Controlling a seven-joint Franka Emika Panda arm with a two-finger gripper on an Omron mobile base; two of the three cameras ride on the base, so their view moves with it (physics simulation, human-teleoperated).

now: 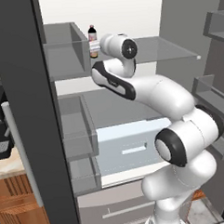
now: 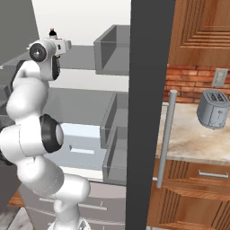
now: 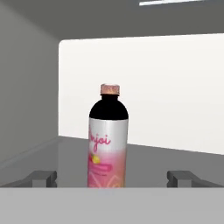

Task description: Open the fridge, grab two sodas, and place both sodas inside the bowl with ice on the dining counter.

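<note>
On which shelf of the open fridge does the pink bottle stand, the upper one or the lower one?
The upper shelf. The pink bottle, with its dark top, stands upright on it near the left end. The lower shelf lies further down, behind the arm.

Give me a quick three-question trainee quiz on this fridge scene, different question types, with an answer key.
1. True or false: the gripper is shut on the soda.
2. Multiple choice: the soda stands on A) a fridge shelf, B) the counter by the toaster, C) a door bin.
3. Fill in: the soda bottle stands ______, not tipped over.

Key
1. False: the fingertips sit wide apart on either side of the bottle, open, not touching it.
2. A
3. upright
</note>
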